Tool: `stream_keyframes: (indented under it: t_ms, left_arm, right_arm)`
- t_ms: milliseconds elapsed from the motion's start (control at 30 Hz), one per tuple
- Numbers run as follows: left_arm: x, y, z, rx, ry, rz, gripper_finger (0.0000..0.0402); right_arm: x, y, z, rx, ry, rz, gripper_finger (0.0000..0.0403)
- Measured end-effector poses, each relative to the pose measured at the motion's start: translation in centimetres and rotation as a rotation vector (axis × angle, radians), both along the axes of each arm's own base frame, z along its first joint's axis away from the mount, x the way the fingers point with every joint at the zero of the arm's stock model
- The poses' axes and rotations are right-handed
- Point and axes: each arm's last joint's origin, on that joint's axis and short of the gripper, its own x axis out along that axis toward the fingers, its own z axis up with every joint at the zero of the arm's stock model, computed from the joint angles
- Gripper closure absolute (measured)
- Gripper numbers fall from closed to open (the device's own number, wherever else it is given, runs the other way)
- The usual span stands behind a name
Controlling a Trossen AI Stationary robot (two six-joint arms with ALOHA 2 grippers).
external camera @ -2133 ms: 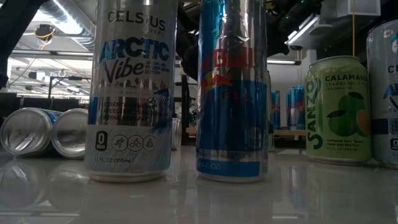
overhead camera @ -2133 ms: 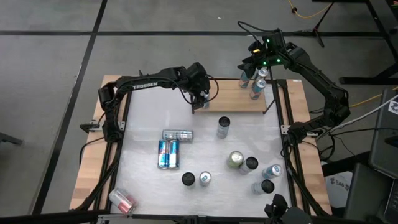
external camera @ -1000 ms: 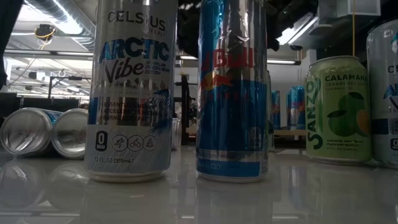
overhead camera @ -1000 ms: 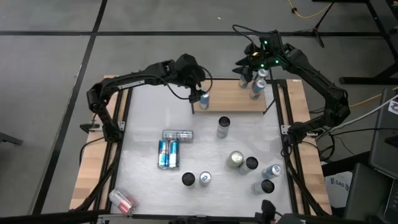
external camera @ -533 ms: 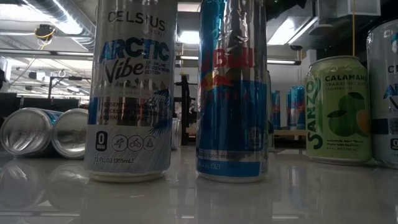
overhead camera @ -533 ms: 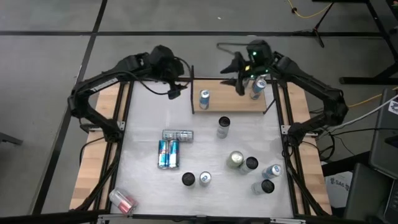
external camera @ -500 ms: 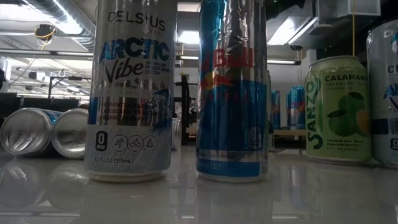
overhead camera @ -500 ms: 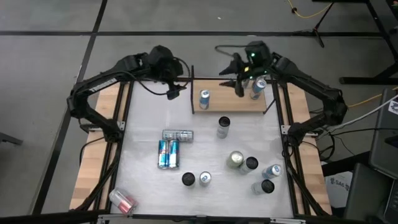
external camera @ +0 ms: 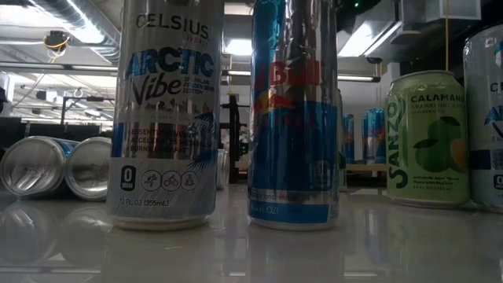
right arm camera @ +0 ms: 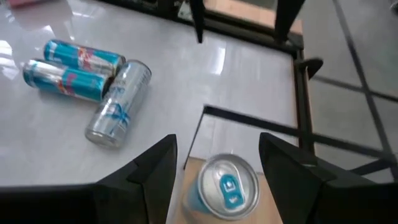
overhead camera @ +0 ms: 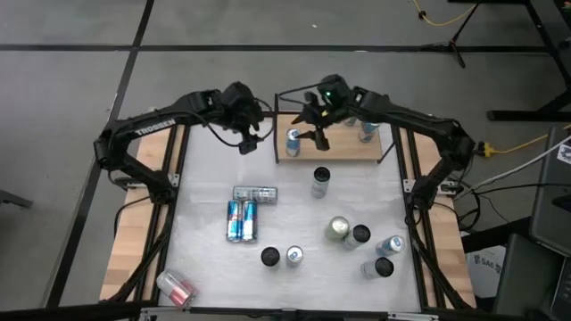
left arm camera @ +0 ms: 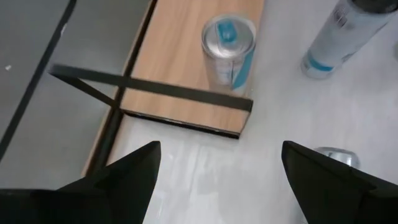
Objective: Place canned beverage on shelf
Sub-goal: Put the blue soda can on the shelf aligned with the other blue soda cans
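The shelf (overhead camera: 343,145), a light-brown board with thin black uprights, lies at the table's far edge. A silver-and-blue can (overhead camera: 293,141) stands upright on its left end; it also shows in the left wrist view (left arm camera: 229,46) and the right wrist view (right arm camera: 227,183). My left gripper (overhead camera: 245,143) is open and empty just left of the shelf, its fingers wide apart in its wrist view (left arm camera: 221,149). My right gripper (overhead camera: 310,127) is open over the shelf, just right of that can and above it (right arm camera: 217,142), touching nothing. Another can (overhead camera: 367,129) stands at the shelf's right end.
On the white table lie two blue cans (overhead camera: 241,220) and a silver one (overhead camera: 254,193). Upright cans stand at the middle (overhead camera: 320,181) and near right (overhead camera: 357,234). A pink can (overhead camera: 176,287) lies at the near left corner. The low view shows cans close up (external camera: 292,118).
My left gripper has drawn away from the can on the shelf's left end, toward the table's left edge; the can stays upright on the board. My right gripper has gone from the shelf's right end leftward along the shelf, up to that can.
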Motion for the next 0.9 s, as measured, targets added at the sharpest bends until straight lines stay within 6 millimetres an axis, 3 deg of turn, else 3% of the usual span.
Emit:
stream_keyframes:
  t_ms: [300, 767, 900]
  left_arm:
    - [0.3, 0.2, -3.4, -0.014, 0.002, 0.016, 0.0077]
    - [0.5, 0.2, -3.4, -0.002, -0.023, 0.015, 0.0077]
    - [0.5, 0.2, -3.4, -0.002, -0.023, 0.015, 0.0077]
  right_arm:
    - [1.4, -0.8, -2.8, 0.033, 0.067, -0.003, 0.0182]
    - [1.5, -1.0, -3.0, 0.001, 0.094, -0.066, 0.0182]
    - [1.5, -1.0, -3.0, 0.016, 0.096, -0.08, 0.0163]
